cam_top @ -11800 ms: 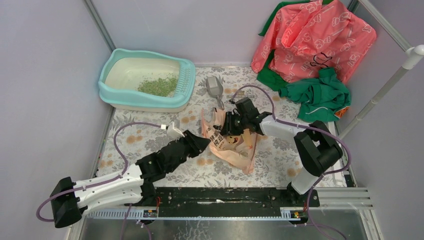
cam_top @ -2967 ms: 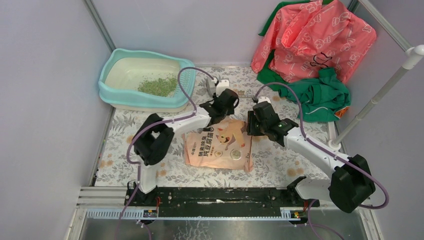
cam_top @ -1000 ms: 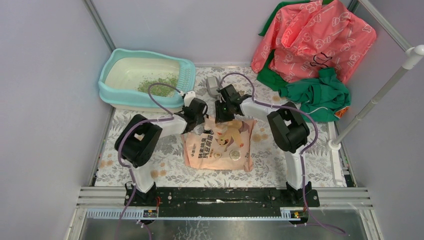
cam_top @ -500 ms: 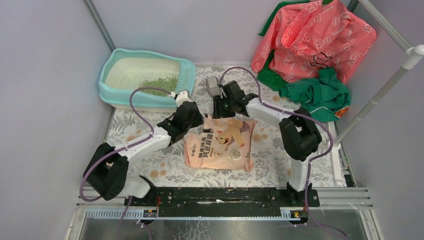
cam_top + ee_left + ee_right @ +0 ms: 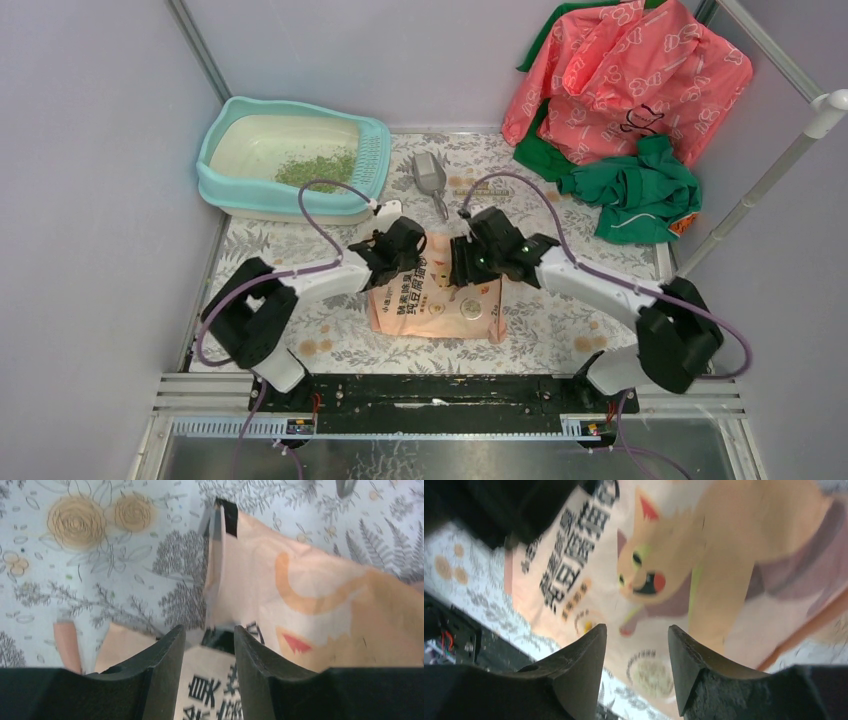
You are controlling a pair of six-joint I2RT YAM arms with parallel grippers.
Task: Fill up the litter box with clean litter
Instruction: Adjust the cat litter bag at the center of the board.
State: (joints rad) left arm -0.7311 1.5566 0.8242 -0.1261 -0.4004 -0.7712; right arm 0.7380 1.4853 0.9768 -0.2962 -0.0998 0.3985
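The turquoise litter box (image 5: 222, 190) with its cream inner pan stands at the far left. A patch of green clean litter (image 5: 318, 168) lies in it, near the slotted end. The pink-orange printed bag (image 5: 440, 300) lies flat mid-table. My left gripper (image 5: 406, 247) is open over the bag's top left corner; in the left wrist view its fingers (image 5: 207, 629) straddle a raised fold of the bag (image 5: 300, 595). My right gripper (image 5: 461, 264) is open just above the bag's upper middle; the right wrist view (image 5: 636, 627) shows the bag's cat print (image 5: 704, 570) below it.
A grey scoop (image 5: 430, 176) lies behind the bag, right of the litter box. A heap of pink and green clothes (image 5: 620, 90) fills the far right corner. A white pole (image 5: 760, 190) stands at the right edge. Walls enclose the table.
My right gripper has drawn back from the scoop and risen over the bag's top. My left gripper has come down onto the bag's corner. The bag has been spread flat.
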